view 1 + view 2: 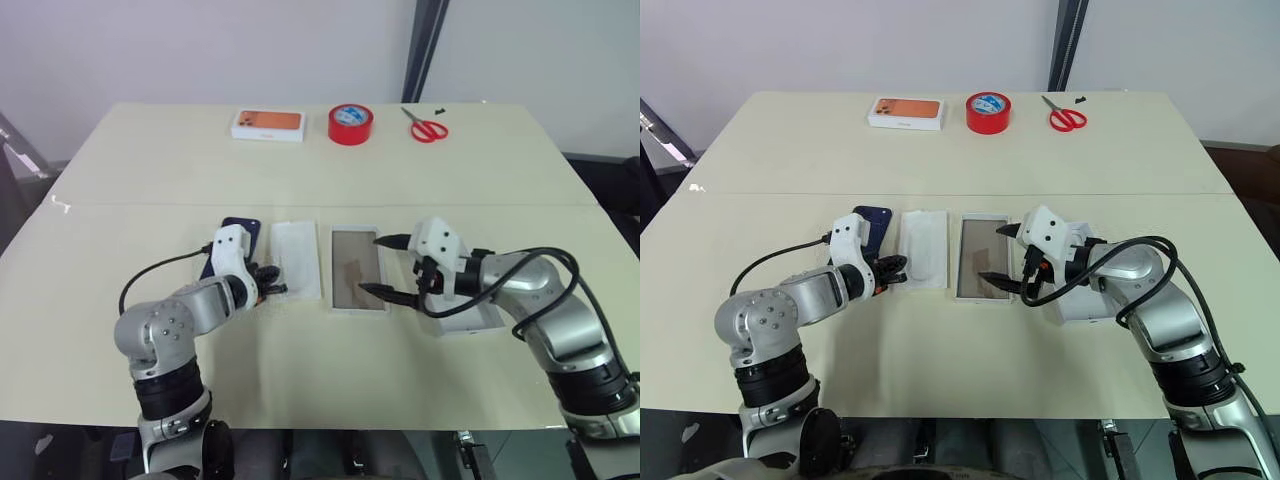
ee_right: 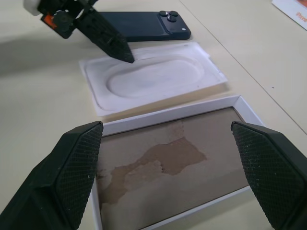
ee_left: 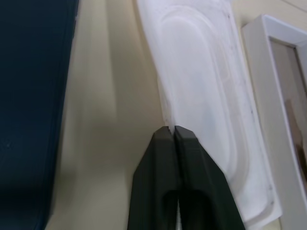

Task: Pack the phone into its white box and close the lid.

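1. The two head views look forward and down from above over the cream table (image 1: 300,360), right across to its far edge and the wall behind.
2. The left wrist view sits very close to the table, looking along the left gripper (image 3: 173,132) at the white insert (image 3: 201,96).
3. The right wrist view looks low between the right gripper (image 2: 168,172) fingers across the white box (image 2: 163,120).
4. Both wrist views share the insert, the phone (image 2: 139,25) and the box rim.

No text or label is legible on anything here.
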`<control>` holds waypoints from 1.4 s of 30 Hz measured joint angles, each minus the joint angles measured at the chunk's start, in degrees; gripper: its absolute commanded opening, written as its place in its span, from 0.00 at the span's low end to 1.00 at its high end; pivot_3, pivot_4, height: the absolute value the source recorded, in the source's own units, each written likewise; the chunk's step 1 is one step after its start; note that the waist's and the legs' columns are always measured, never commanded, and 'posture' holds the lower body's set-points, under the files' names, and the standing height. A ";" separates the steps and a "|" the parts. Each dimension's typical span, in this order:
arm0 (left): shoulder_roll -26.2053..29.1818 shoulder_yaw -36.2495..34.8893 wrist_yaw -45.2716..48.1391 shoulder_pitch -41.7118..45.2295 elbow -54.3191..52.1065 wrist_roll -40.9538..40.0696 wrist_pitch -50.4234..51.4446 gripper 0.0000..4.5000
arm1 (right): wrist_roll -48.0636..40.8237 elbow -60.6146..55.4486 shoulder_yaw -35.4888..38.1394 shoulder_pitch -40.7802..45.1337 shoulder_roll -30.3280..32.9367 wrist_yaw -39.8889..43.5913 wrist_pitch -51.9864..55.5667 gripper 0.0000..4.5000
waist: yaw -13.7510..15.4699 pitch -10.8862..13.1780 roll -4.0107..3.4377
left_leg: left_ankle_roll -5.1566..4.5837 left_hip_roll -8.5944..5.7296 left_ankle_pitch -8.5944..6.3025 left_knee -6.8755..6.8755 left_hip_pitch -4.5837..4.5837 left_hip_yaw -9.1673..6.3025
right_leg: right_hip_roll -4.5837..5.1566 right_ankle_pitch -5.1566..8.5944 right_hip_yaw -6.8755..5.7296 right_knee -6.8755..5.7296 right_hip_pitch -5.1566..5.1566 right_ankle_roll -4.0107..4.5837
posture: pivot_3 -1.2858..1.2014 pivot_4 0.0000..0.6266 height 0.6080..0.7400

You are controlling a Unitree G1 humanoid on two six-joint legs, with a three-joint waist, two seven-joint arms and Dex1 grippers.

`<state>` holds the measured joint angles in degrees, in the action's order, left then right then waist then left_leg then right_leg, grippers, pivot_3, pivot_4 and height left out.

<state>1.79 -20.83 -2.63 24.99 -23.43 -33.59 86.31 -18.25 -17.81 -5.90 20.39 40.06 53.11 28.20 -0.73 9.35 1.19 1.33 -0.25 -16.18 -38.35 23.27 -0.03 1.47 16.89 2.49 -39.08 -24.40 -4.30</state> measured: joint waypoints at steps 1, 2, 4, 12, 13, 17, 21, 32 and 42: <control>-0.43 -0.68 0.02 0.11 0.19 0.11 -0.42 0.01 | 0.07 0.00 -0.04 -0.14 0.06 0.09 0.00 1.00 | -0.02 0.00 0.00 | 0.00 0.00 0.00 0.00 0.00 0.00 | 0.00 0.00 0.00 0.00 0.00 0.00 | 0.52 0.24 0.95; -0.82 -1.28 0.06 0.24 0.27 0.10 -0.66 0.01 | 0.14 0.00 -0.15 -0.19 0.14 0.18 -0.02 1.00 | -0.04 0.00 0.00 | 0.00 0.00 0.00 0.00 0.00 -0.01 | -0.01 0.00 0.00 0.00 0.00 0.00 | 0.52 0.24 0.95; -2.80 -5.08 0.37 1.30 0.26 -0.87 -1.69 0.01 | 1.05 -0.22 -1.18 -0.26 1.12 0.98 -0.52 1.00 | 0.00 0.01 0.01 | 0.01 0.00 0.00 0.00 0.00 -0.01 | 0.00 0.00 -0.01 0.00 0.00 0.00 | 0.52 0.24 0.95; -1.42 -15.84 1.85 4.48 -0.75 -5.01 -3.19 0.01 | 5.81 -0.64 -8.63 -1.87 3.61 5.05 -3.08 1.00 | -0.04 0.04 0.06 | 0.02 0.00 0.01 0.00 0.00 -0.02 | -0.01 0.00 -0.02 0.00 0.00 0.00 | 0.52 0.24 0.95; -0.95 -16.27 2.25 4.47 -0.76 -5.63 -2.99 0.00 | 6.82 0.18 -9.66 -1.75 3.49 5.19 -3.85 0.94 | -0.02 0.04 0.07 | 0.03 0.00 0.02 0.00 0.00 -0.03 | -0.01 0.00 -0.02 0.00 0.00 0.00 | 0.52 0.24 0.95; 0.30 -16.58 3.05 4.47 -1.06 -7.02 -2.06 0.00 | 9.84 4.39 -12.72 -1.45 2.50 5.73 -5.81 0.59 | 0.03 0.05 0.08 | 0.06 0.00 0.03 0.00 0.00 -0.05 | 0.00 0.00 -0.03 0.00 0.00 0.00 | 0.52 0.24 0.95; 0.31 -16.59 3.12 4.45 -1.21 -7.80 -1.76 0.00 | 11.30 4.86 -14.32 -0.44 1.16 6.42 -7.77 0.12 | -0.10 0.05 0.08 | 0.10 0.00 0.05 0.00 0.00 -0.07 | -0.01 0.00 -0.03 0.00 0.00 0.00 | 0.52 0.24 0.95; -0.83 -17.79 2.94 4.55 -2.17 -11.07 -0.79 0.00 | 16.79 5.53 -20.48 5.25 -6.68 5.44 -9.27 0.00 | -0.17 0.05 0.09 | 0.18 0.00 0.10 0.00 0.00 -0.11 | -0.01 0.00 -0.05 -0.01 0.00 0.00 | 0.52 0.24 0.95; -2.57 -18.19 1.36 4.06 -4.26 -13.41 0.55 0.00 | 20.33 10.44 -21.27 10.07 -12.08 2.34 -6.01 0.19 | -0.19 0.05 0.09 | 0.21 -0.01 0.11 0.00 0.00 -0.13 | 0.00 0.00 -0.06 -0.01 -0.01 0.00 | 0.52 0.24 0.95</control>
<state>-0.78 -39.02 -1.27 29.05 -27.70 -47.00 86.86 2.09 -7.38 -27.17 30.46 27.98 55.46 22.19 -0.91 9.40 1.28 1.54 -0.26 -16.07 -38.34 23.28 -0.15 1.47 16.89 2.44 -39.09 -24.41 -4.30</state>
